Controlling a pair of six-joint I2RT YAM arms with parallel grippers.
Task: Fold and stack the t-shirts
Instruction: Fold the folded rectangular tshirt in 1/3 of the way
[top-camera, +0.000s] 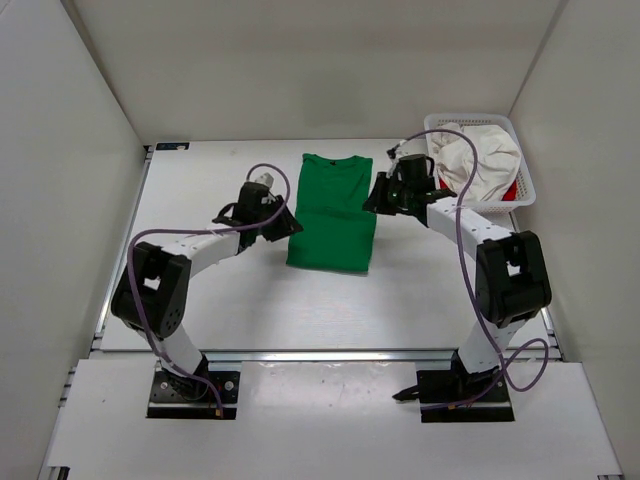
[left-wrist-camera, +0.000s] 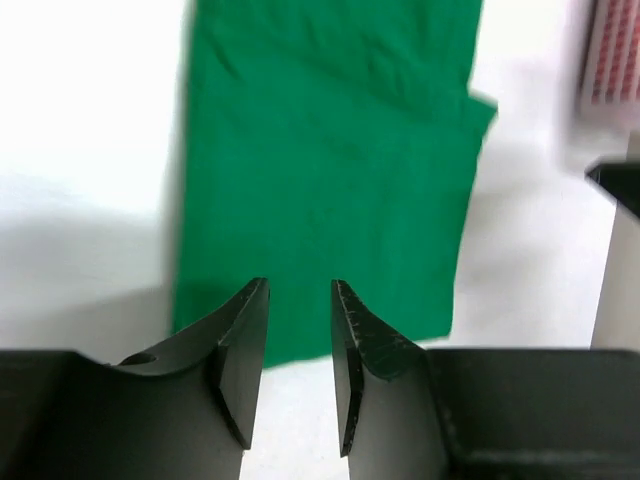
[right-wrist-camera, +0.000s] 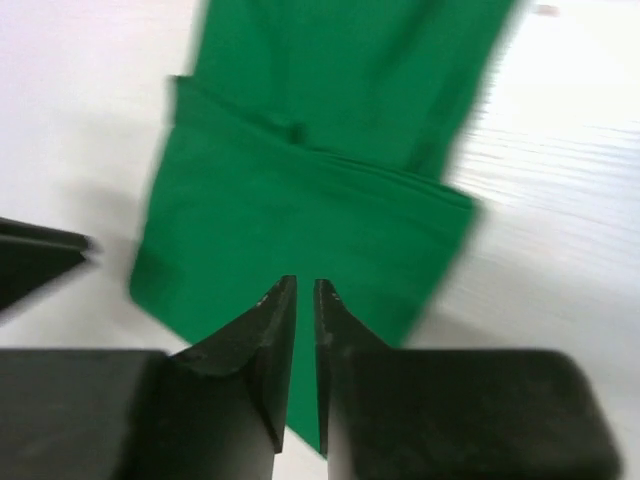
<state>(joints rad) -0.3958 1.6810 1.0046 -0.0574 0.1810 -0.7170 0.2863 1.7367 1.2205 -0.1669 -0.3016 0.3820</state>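
Observation:
A bright green t-shirt (top-camera: 335, 210) lies flat mid-table, folded into a long strip with its collar toward the back. My left gripper (top-camera: 289, 225) hovers at the strip's left edge near its front end. In the left wrist view it (left-wrist-camera: 300, 285) is open, with nothing between its fingers and the green cloth (left-wrist-camera: 330, 150) beyond them. My right gripper (top-camera: 376, 197) sits at the strip's right edge. Its jaws (right-wrist-camera: 305, 282) stand a narrow gap apart over the green cloth (right-wrist-camera: 320, 200), holding nothing. A white t-shirt (top-camera: 482, 158) lies bunched in the basket, with a red t-shirt (top-camera: 512, 189) showing under it.
A white mesh basket (top-camera: 522, 160) stands at the back right of the table, just behind the right arm. White walls close in the table on the left, back and right. Both arm bases are bolted at the near edge.

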